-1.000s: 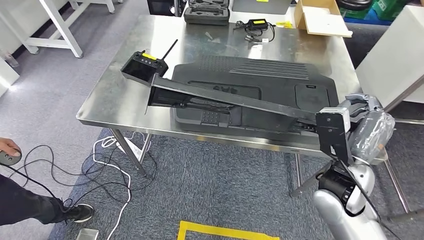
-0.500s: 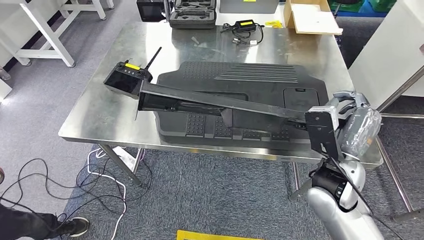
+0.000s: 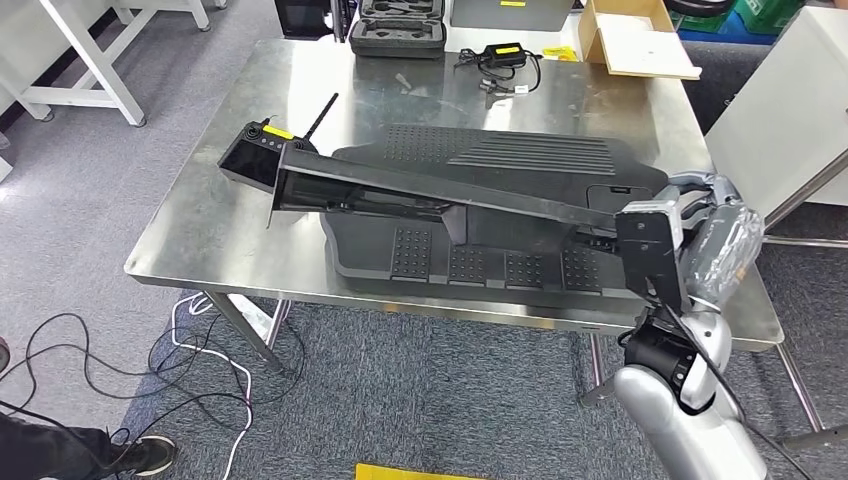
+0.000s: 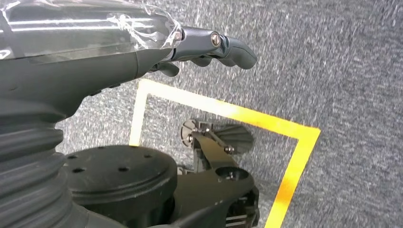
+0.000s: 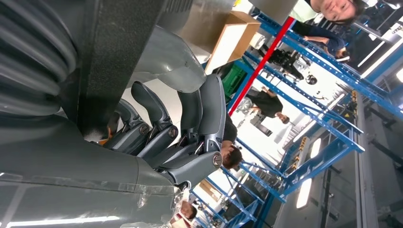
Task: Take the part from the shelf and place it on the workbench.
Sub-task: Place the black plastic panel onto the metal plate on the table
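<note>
While my right hand (image 3: pixel 700 215) sits at the near right corner of the workbench (image 3: pixel 200 225), I see its dark fingers (image 5: pixel 157 118) curled round the thick end of the long black part (image 3: pixel 440 195), so it grips that piece. From the wrist the silver forearm rises out of the lower right of my head view, wrapped in clear film near the hand. From that grip the part runs up and to the left across the bench, and I cannot tell whether it rests on anything or hangs clear. Its far end, a boxy open section, lies just beside a black remote controller (image 3: pixel 252 150) with a yellow label and a thin antenna. Under the part lies a large black moulded panel (image 3: pixel 520 160), ribbed at the top and studded along the near edge. My left hand (image 4: pixel 209 45) hangs over grey carpet (image 4: pixel 351 71) with its fingers open and stretched out, holding nothing, above a yellow tape line (image 4: pixel 223 110). At the back of the steel bench I see a black case (image 3: pixel 400 22), a charger with cable (image 3: pixel 505 58) and an open cardboard box (image 3: pixel 630 38). White table frames (image 3: pixel 90 55) stand to the left, loose cables (image 3: pixel 150 360) trail on the carpet, and blue racking (image 5: pixel 328 61) and people show behind my right hand.
</note>
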Robot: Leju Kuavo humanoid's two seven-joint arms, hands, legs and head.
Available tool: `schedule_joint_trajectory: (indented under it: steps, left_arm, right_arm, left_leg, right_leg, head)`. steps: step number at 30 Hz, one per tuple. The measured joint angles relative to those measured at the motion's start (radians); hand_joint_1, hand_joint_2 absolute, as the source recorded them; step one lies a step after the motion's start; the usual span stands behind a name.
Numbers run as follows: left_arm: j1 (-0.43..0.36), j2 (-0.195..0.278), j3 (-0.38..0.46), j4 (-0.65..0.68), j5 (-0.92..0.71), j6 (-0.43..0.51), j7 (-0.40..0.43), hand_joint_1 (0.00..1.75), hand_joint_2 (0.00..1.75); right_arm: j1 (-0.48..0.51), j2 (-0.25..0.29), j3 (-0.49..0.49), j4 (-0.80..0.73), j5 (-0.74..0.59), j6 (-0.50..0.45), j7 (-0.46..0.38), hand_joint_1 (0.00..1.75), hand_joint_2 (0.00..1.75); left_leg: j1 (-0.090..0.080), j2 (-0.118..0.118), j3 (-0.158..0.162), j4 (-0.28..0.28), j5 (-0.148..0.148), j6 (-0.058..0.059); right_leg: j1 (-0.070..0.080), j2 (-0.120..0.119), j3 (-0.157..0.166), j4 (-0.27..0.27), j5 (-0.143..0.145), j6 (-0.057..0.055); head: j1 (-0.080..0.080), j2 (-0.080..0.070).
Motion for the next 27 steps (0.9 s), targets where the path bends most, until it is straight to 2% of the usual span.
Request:
schedule_joint_trajectory:
  steps: [15, 27]
  left_arm:
    - [-0.002, 0.0, 0.0, 0.0, -0.002, 0.013, 0.013, 0.0, 1.75]
    - [-0.013, 0.0, 0.0, 0.0, -0.035, -0.022, 0.012, 0.0, 1.75]
  right_arm:
    - [-0.075, -0.017, 0.007, 0.024, -0.041, 0.0, 0.013, 1.75, 1.75]
    - [-0.101, -0.049, 0.013, 0.049, -0.055, 0.0, 0.042, 1.75, 1.75]
  left_leg:
    - [0.002, 0.0, 0.007, -0.002, 0.0, 0.0]
    - [0.002, 0.0, 0.008, -0.004, 0.0, 0.0]
  right_leg:
    - [0.002, 0.0, 0.004, 0.0, 0.001, 0.003]
    - [0.002, 0.0, 0.004, 0.0, 0.0, 0.003]
  head:
    - [-0.006, 0.0]
    - [-0.009, 0.0]
